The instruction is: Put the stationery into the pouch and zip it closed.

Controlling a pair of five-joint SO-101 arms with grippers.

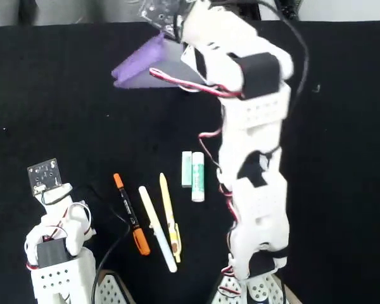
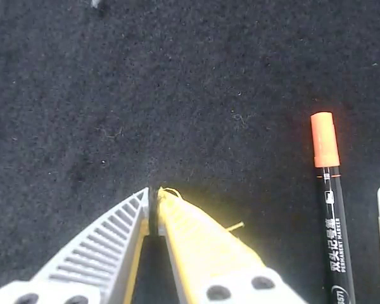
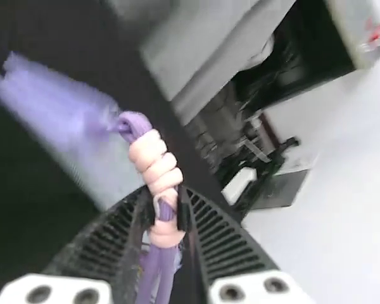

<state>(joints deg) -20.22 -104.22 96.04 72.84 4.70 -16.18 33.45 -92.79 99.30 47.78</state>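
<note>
Cloth, black and slightly fuzzy with a few specks of lint, covers the whole table. Beyond its far edge the high view shows a pale grey strip of room. The right wrist view takes in a white wall and a dark recess crowded with blurred equipment.

The right arm stretches to the far side of the table. There the right gripper is pinched on a peach ribbed charm, threaded on the purple strap of the purple pouch. The pouch slants away from the fingers. Whether its far end touches the cloth cannot be told.

The left arm sits folded at the near left corner. The left gripper has its white and yellow fingers pressed together on nothing, just above bare cloth.

5 pieces of stationery lie on the cloth between the arms, well apart from the pouch. They are an orange-capped black marker, a white pen and a yellow pen in a loose row. Farther out, a pale green stick and a white-and-green stick lie side by side.

White Chinese characters and the words "PERMANENT MARKER" run along the marker's barrel in the left wrist view. The small circuit board on the left wrist is too small to read.
</note>
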